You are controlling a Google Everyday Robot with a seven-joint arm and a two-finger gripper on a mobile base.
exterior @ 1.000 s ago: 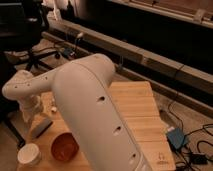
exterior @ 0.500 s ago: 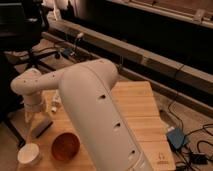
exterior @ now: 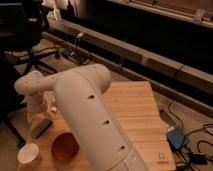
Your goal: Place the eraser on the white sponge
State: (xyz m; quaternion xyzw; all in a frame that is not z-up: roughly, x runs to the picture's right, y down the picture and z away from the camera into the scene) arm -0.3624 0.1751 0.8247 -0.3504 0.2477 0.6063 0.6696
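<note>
Now the gripper (exterior: 34, 114), jaws wide and empty, has come down toward one eraser (exterior: 42, 127) just beside them, with one red bowl (exterior: 65, 146) and one white cup (exterior: 29, 154) near.

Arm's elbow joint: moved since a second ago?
Yes: the elbow joint has edged down toward the white cup, which stayed put. The gripper hangs below the joint, near the eraser.

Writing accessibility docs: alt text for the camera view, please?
A white robot arm reaches across a wooden table, its open gripper hanging next to a dark eraser lying near the left edge. A red bowl and a white cup sit nearer the camera.
</note>
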